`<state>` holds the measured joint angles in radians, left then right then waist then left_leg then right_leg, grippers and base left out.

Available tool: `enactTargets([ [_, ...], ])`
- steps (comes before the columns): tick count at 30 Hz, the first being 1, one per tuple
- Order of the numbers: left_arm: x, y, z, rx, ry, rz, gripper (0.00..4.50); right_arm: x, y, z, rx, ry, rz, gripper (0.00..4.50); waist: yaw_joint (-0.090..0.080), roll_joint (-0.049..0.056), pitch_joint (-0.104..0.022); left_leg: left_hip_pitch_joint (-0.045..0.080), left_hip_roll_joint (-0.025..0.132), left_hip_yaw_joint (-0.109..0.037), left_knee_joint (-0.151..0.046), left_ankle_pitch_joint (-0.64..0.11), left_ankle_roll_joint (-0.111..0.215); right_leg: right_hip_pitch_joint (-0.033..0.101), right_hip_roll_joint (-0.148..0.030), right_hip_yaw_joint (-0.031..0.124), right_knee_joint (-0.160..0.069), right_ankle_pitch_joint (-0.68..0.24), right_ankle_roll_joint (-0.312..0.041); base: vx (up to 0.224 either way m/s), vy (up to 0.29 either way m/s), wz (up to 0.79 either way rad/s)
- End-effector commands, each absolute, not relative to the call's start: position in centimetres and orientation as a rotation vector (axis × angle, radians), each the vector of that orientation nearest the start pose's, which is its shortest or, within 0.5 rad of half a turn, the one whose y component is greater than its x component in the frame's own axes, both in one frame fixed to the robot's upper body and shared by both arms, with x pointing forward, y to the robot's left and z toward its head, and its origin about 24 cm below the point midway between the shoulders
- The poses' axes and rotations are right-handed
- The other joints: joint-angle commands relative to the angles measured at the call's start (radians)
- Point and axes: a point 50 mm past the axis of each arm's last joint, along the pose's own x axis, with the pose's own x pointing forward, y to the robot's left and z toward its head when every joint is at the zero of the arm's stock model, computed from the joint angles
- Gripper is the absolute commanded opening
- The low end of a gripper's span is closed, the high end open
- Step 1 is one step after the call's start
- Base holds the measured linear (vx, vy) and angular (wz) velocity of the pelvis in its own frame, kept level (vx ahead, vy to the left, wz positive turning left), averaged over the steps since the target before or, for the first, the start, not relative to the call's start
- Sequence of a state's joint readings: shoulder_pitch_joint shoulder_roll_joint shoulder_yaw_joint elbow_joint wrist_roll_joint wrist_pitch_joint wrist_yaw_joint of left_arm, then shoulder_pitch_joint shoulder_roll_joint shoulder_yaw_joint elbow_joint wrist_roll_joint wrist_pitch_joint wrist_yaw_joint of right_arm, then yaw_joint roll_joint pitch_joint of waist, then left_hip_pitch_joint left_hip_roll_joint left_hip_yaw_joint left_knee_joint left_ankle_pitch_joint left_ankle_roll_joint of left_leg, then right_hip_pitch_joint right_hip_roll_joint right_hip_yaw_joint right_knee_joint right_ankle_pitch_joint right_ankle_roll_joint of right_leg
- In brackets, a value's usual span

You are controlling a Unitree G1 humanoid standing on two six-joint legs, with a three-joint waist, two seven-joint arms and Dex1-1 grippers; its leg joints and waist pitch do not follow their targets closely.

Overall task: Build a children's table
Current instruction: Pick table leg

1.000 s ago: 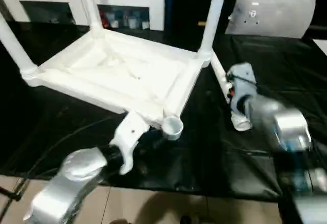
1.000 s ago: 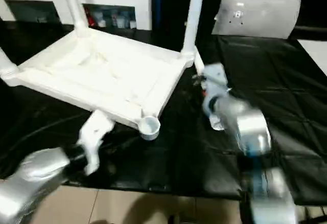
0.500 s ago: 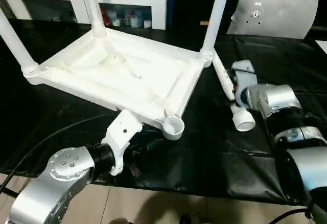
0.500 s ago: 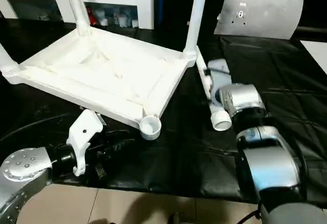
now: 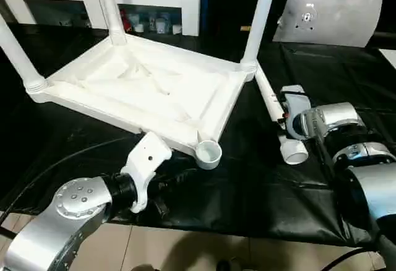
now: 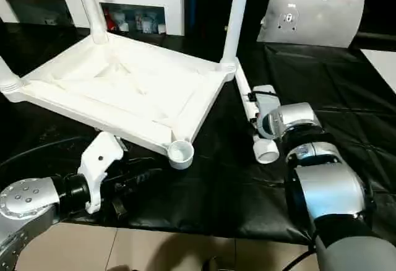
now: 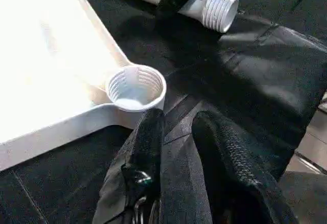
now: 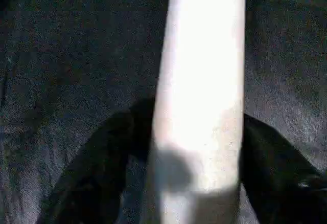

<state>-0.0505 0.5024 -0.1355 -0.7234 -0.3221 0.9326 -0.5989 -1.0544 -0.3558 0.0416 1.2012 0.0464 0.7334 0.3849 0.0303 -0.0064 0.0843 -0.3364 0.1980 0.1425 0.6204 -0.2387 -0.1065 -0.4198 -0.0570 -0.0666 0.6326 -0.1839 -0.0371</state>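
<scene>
Right gripper (image 8: 196, 147) fingers straddle loose leg (image 6: 250, 105), closure unclear; left gripper (image 7: 176, 132) parted, empty near empty socket (image 7: 136, 87); leg likely light, rigid, slick, so grip mid-shaft

Head stereo pair is looking fwd & down, both sharing the table top (image 5: 142, 88). L wrist cam is sitting close to the empty socket (image 7: 136, 87). R wrist cam is hugging the loose leg (image 8: 202, 81)
</scene>
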Motion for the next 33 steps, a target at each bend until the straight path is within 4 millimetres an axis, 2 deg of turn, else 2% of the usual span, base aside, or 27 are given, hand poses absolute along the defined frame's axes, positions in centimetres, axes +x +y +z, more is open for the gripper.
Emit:
enactTargets([
  [1,20.5,13.0,12.0,0.226,0.336,-0.907,1.56,37.6,-20.5,7.3,-0.063,0.911,0.187,2.79,-0.002,-0.002,-0.065,-0.024,0.008,0.018,-0.062,-0.046,0.044,0.069,-0.056,0.045,-0.064,-0.162,-0.257,0.0,0.0,0.0],
  [2,20.5,13.0,12.0,0.226,0.336,-0.908,1.56,37.5,-20.5,7.3,-0.061,0.912,0.187,2.79,-0.001,-0.002,-0.066,-0.024,0.008,0.017,-0.062,-0.04,0.046,0.07,-0.056,0.045,-0.063,-0.153,-0.258,0.0,0.0,0.0],
  [3,20.5,13.0,12.0,0.227,0.337,-0.908,1.56,37.5,-20.6,7.3,-0.051,0.912,0.187,2.51,-0.001,-0.002,-0.067,-0.024,0.009,0.017,-0.062,-0.036,0.047,0.071,-0.057,0.045,-0.062,-0.147,-0.261,0.0,0.0,0.0],
  [5,20.5,12.9,12.0,0.23,0.337,-0.91,1.56,37.4,-20.8,7.3,-0.024,0.91,0.181,2.45,0.0,-0.003,-0.069,-0.023,0.008,0.018,-0.061,-0.034,0.049,0.071,-0.056,0.045,-0.061,-0.142,-0.264,0.0,0.0,0.0],
  [9,20.6,12.9,12.0,0.229,0.334,-0.91,1.56,37.3,-21.3,7.2,0.039,0.897,0.157,2.03,-0.001,-0.002,-0.069,-0.024,0.008,0.017,-0.06,-0.033,0.05,0.071,-0.057,0.044,-0.061,-0.138,-0.266,0.0,0.0,0.0],
  [14,20.9,12.9,12.1,0.234,0.307,-0.891,1.56,37.4,-22.3,7.4,0.179,0.829,0.089,1.91,0.002,-0.003,-0.071,-0.023,0.007,0.019,-0.06,-0.032,0.051,0.072,-0.055,0.044,-0.061,-0.137,-0.256,0.0,0.0,0.0],
  [16,21.1,12.9,12.2,0.238,0.283,-0.874,1.56,37.7,-22.7,8.0,0.308,0.761,0.072,1.88,0.002,-0.003,-0.072,-0.023,0.006,0.019,-0.059,-0.031,0.053,0.072,-0.054,0.043,-0.06,-0.131,-0.254,0.0,0.0,0.0],
  [17,21.1,12.9,12.2,0.238,0.283,-0.874,1.56,37.7,-22.7,8.0,0.308,0.761,0.072,1.88,0.003,-0.003,-0.073,-0.023,0.006,0.02,-0.059,-0.03,0.055,0.073,-0.054,0.042,-0.06,-0.126,-0.254,0.0,0.0,0.0],
  [18,21.4,13.1,12.3,0.269,0.256,-0.833,1.56,37.9,-23.2,8.7,0.425,0.673,0.082,1.87,0.004,-0.003,-0.075,-0.024,0.006,0.019,-0.058,-0.028,0.059,0.073,-0.053,0.042,-0.059,-0.122,-0.255,0.0,0.0,0.0],
  [21,21.5,13.2,12.2,0.274,0.252,-0.822,1.56,38.2,-23.4,9.3,0.476,0.599,0.087,1.87,0.005,-0.004,-0.073,-0.026,0.005,0.02,-0.057,-0.03,0.07,0.073,-0.055,0.041,-0.063,-0.136,-0.25,0.0,0.0,0.0],
  [22,21.6,13.2,12.2,0.272,0.243,-0.812,1.56,38.6,-24.1,10.5,0.541,0.434,0.078,1.86,0.004,-0.005,-0.075,-0.026,0.005,0.02,-0.057,-0.026,0.071,0.074,-0.055,0.041,-0.062,-0.134,-0.248,0.0,0.0,0.0],
  [23,21.6,13.2,12.3,0.272,0.243,-0.812,1.56,38.7,-24.2,10.6,0.544,0.424,0.077,1.86,0.008,-0.006,-0.074,-0.025,0.005,0.022,-0.057,-0.027,0.074,0.074,-0.056,0.042,-0.065,-0.136,-0.241,0.0,0.0,0.0],
  [24,21.8,13.1,12.4,0.258,0.226,-0.798,1.56,38.9,-24.4,12.0,0.575,0.271,0.107,1.86,0.011,-0.007,-0.077,-0.026,0.006,0.022,-0.056,0.001,0.083,0.075,-0.054,0.042,-0.06,-0.105,-0.243,0.0,0.0,0.0],
  [25,22.0,13.1,12.6,0.245,0.21,-0.783,1.56,38.8,-24.5,13.0,0.597,0.176,0.136,1.86,0.011,-0.004,-0.076,-0.027,0.007,0.021,-0.055,0.007,0.086,0.073,-0.055,0.042,-0.058,-0.095,-0.244,0.0,0.0,0.0],
  [26,22.3,13.0,12.7,0.229,0.191,-0.764,1.56,38.5,-24.4,14.2,0.631,0.083,0.189,1.86,0.012,-0.007,-0.08,-0.028,0.006,0.021,-0.053,0.028,0.097,0.076,-0.053,0.043,-0.055,-0.066,-0.244,0.0,0.0,0.0],
  [27,22.8,12.9,13.0,0.189,0.168,-0.737,1.56,37.5,-23.9,15.8,0.683,-0.048,0.314,1.86,0.013,-0.007,-0.078,-0.029,0.006,0.021,-0.055,0.032,0.105,0.076,-0.052,0.043,-0.058,-0.061,-0.241,0.0,0.0,0.0],
  [28,23.0,12.8,13.2,0.161,0.154,-0.725,1.56,36.8,-23.4,16.4,0.698,-0.096,0.388,1.86,0.013,-0.008,-0.084,-0.03,0.007,0.019,-0.052,0.061,0.123,0.08,-0.05,0.046,-0.05,-0.009,-0.234,0.0,0.0,0.0],
  [29,23.2,12.7,13.4,0.141,0.143,-0.716,1.56,36.3,-23.1,16.7,0.705,-0.126,0.44,1.86,0.014,-0.009,-0.082,-0.031,0.006,0.017,-0.054,0.072,0.129,0.08,-0.048,0.045,-0.051,0.003,-0.234,0.0,0.0,0.0],
  [30,23.6,12.5,13.7,0.085,0.12,-0.699,1.56,35.2,-22.3,17.3,0.733,-0.181,0.535,1.86,0.013,-0.011,-0.086,-0.032,0.007,0.016,-0.053,0.081,0.142,0.079,-0.05,0.043,-0.052,-0.005,-0.241,0.0,0.0,0.0],
  [32,23.8,12.4,13.9,0.049,0.108,-0.69,1.56,34.5,-21.9,17.6,0.75,-0.214,0.589,1.86,0.014,-0.011,-0.079,-0.034,0.005,0.02,-0.055,0.053,0.139,0.075,-0.048,0.044,-0.063,-0.054,-0.236,0.0,0.0,0.0],
  [33,24.4,12.1,14.6,-0.034,0.066,-0.68,1.56,32.7,-20.6,17.9,0.787,-0.256,0.736,1.86,0.016,-0.012,-0.077,-0.033,0.004,0.021,-0.056,0.039,0.135,0.075,-0.049,0.044,-0.069,-0.083,-0.229,0.0,0.0,0.0],
])
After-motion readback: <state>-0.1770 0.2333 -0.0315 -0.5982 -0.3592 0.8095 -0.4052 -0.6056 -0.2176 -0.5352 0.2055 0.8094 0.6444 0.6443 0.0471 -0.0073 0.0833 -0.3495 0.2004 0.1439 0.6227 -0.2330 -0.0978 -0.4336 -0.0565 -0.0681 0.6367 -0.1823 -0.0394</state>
